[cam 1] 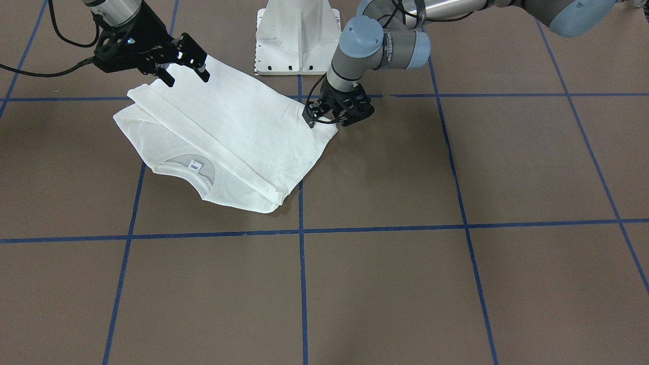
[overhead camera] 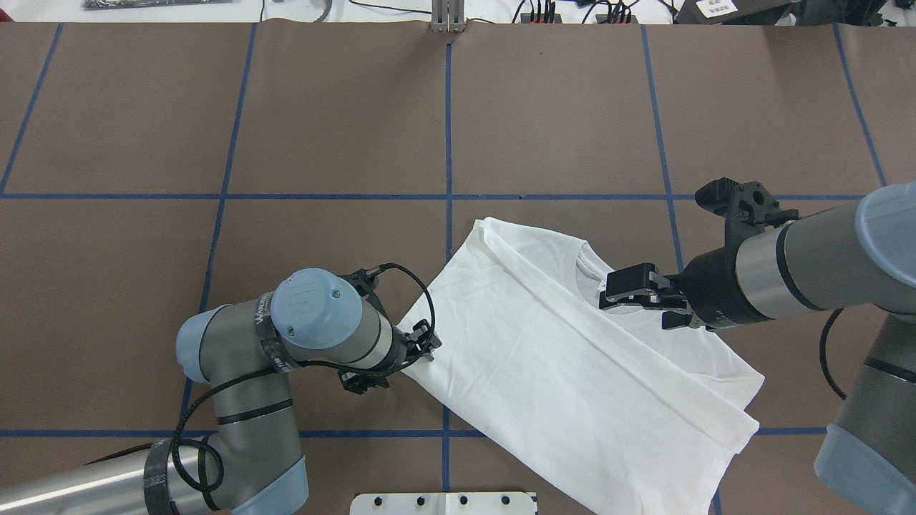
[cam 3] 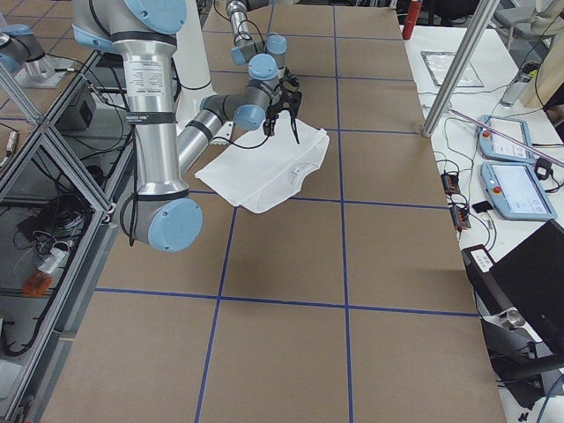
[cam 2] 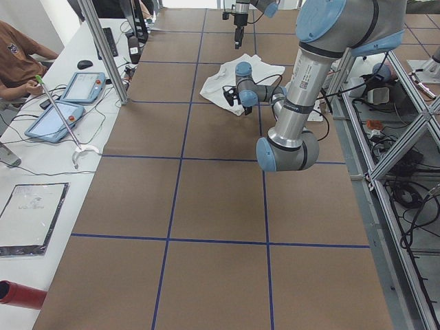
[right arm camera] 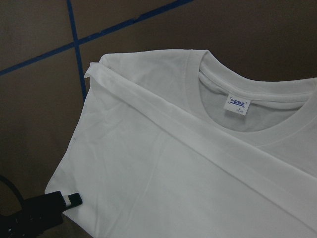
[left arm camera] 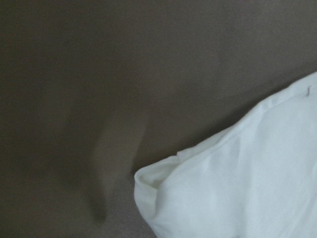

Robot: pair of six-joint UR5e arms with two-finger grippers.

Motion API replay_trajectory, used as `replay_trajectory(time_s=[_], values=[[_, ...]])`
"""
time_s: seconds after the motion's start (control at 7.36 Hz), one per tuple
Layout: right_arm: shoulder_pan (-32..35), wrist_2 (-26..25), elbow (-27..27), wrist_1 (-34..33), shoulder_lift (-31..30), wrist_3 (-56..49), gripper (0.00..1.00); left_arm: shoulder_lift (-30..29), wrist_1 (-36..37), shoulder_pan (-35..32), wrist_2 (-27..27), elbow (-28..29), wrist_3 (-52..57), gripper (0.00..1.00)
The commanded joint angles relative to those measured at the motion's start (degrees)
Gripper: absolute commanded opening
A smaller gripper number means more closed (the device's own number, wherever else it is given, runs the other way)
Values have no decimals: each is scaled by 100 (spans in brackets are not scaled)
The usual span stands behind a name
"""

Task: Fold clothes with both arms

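The white long-sleeved T-shirt (cam 1: pixel 238 132) is lying flat on the worktop (cam 1: pixel 456 279), close in front of the robot's base and slightly toward the robot's right, set at a slant to the blue grid lines. One crosswise fold is already showing: a wide panel is lying doubled over the body, and its long straight edge (cam 1: pixel 203 134) is running from side to side just below the collar (right arm camera: pixel 198 106). The collar is facing up with its blue-white label (right arm camera: pixel 237 103) showing. No loose sleeves are trailing out, so they are probably tucked inside the layers.

The left gripper (cam 1: pixel 332 114) is sitting low at the shirt's near left corner, touching or just beside the cloth. Whether its jaws are clamping the fabric cannot be told. The right gripper (cam 1: pixel 187 78) is hovering above the far side of the shirt with its jaws apart, holding nothing.

The job is looking roughly midway. The crosswise fold that brings the hem toward the collar is already done.
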Motion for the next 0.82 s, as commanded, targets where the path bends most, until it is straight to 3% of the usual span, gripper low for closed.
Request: replay_trajectory(time_s=[0.0, 0.68], values=[[16, -5, -6, -12, 3, 0, 100, -2, -7, -8, 16, -38, 31, 0], [16, 4, -6, -3, -15, 9, 100, -55, 28, -481, -28, -100, 75, 0]])
